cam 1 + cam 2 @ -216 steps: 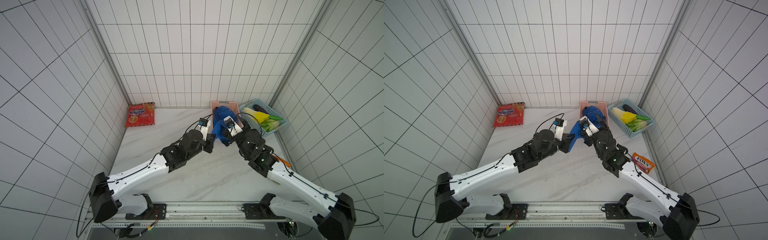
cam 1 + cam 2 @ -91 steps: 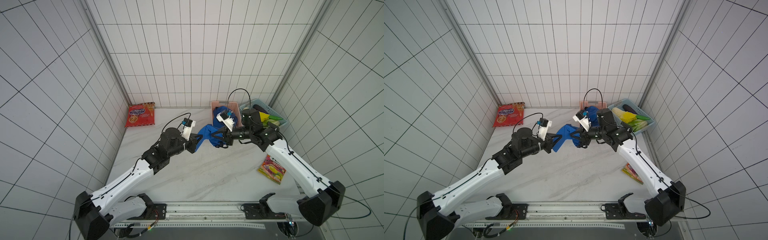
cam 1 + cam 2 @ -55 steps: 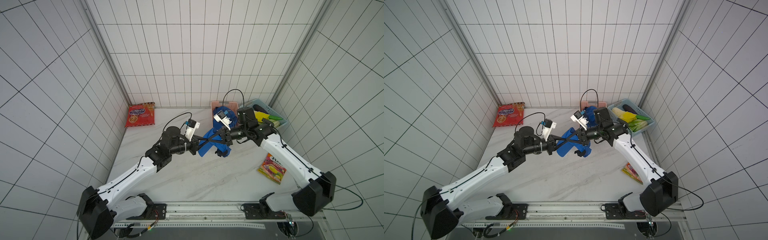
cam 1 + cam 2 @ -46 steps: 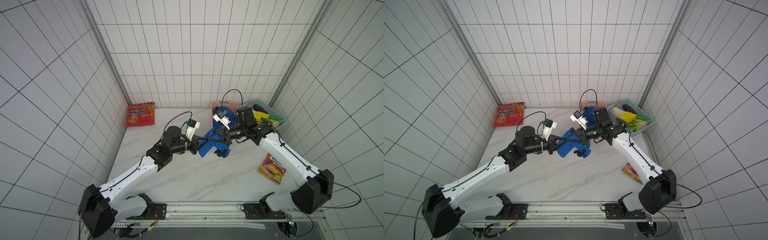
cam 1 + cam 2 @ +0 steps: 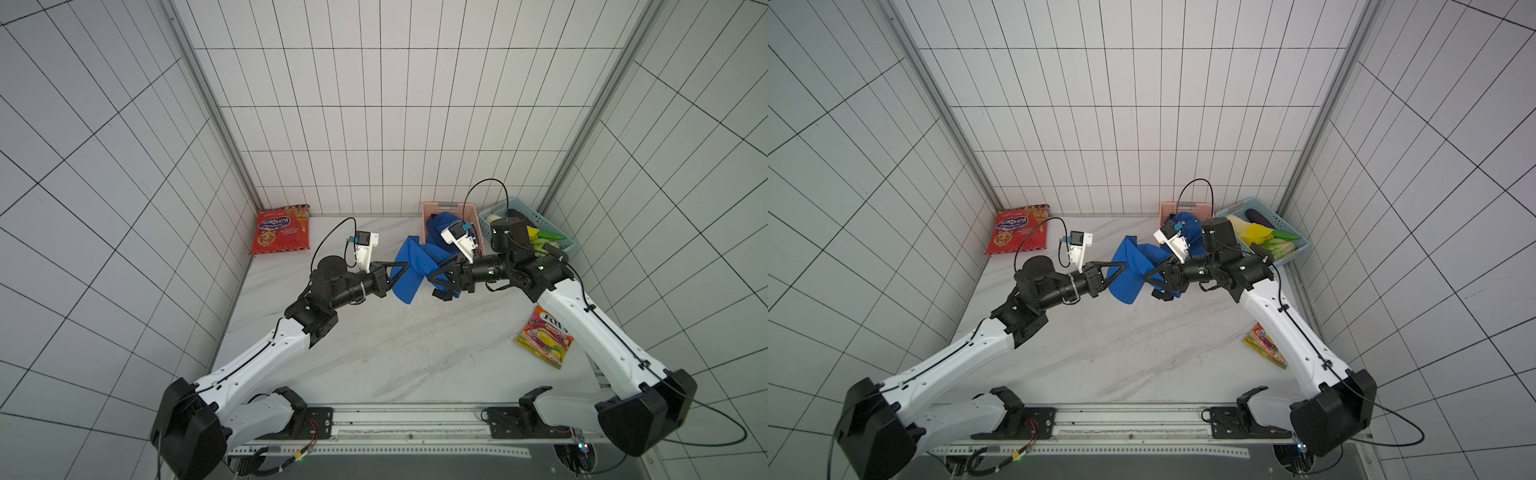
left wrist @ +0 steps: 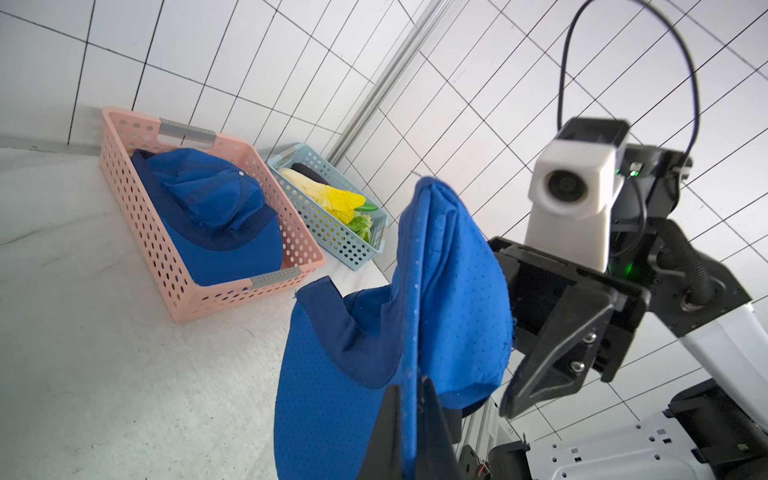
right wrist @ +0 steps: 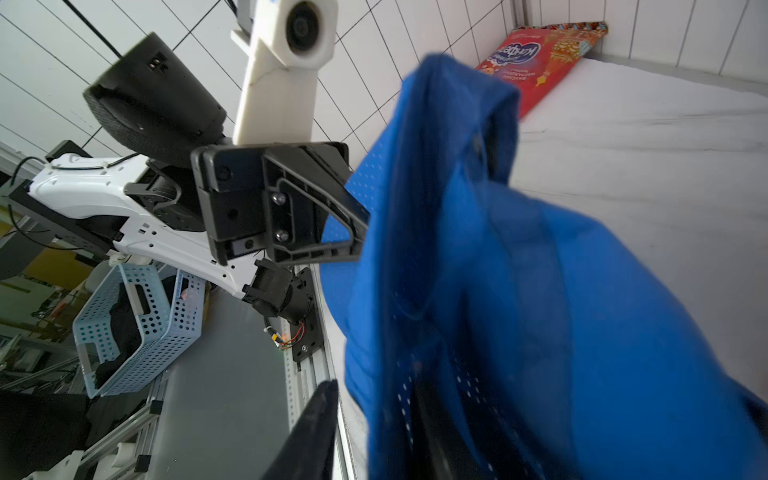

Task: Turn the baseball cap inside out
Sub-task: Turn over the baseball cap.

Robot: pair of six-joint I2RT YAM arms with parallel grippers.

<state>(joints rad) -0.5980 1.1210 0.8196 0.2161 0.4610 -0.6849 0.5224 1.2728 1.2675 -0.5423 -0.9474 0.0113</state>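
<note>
At the middle of both top views, raised above the marble table (image 5: 395,353), the blue baseball cap (image 5: 411,270) hangs between the two arms. The left gripper (image 5: 405,267) is clenched on a thin edge of the cap's fabric; the left wrist view shows its two fingers (image 6: 388,415) pressed together on that seam. The right gripper (image 5: 436,282) stands parted at the cap's other side. In the right wrist view one finger (image 7: 311,424) stands clear of the cloth, and loose mesh drapes over the other and hides most of it.

Upper right of the cap, against the back wall, a pink basket (image 5: 432,208) holds a second blue cap (image 5: 442,220). The right arm's camera mount covers part of both. A light blue basket (image 5: 561,243) of vegetables sits just beside it, half hidden by the right arm's elbow. A red cookie packet (image 5: 280,228) leans in the back left corner, well apart from the cap. A bright candy packet (image 5: 544,340) lies at the right edge of the table, touching the right arm's white link in this view.
</note>
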